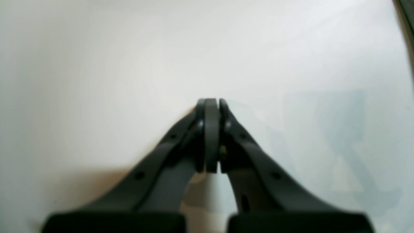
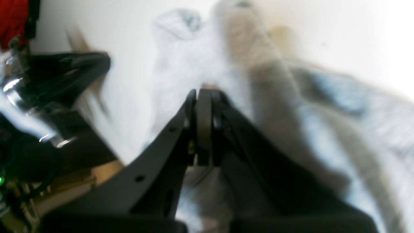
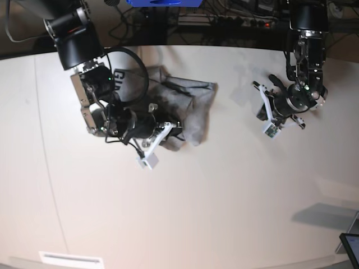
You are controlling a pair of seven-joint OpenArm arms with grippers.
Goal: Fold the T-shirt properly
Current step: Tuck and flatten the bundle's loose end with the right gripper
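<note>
A wide pale table [image 3: 224, 202] seen from above, with two dark robot arms reaching over it. The T-shirt [image 3: 188, 106], heather grey, lies in a loose rumpled heap on the upper left part of the table in this base view, not spread flat. Part of some black lettering shows on the cloth near its upper left edge, half hidden behind the arm.

The right gripper [image 3: 174, 130] sits low over the heap, at the shirt's lower edge, with the arm and its black cable lying across the cloth. In the right wrist view the right gripper's two dark fingers [image 2: 190, 110] are pressed tight together. Crumpled grey fabric fills the view just beyond and beside them. The picture is blurred, and it does not show any cloth pinched between the fingers.

The left gripper [image 1: 212, 103] is well apart from the shirt, over bare table toward the upper right of the base view. Its wrist view shows the fingers closed flat against each other with nothing between them, and only plain white tabletop ahead. A faint bluish shadow falls on the surface to the right of the fingers
</note>
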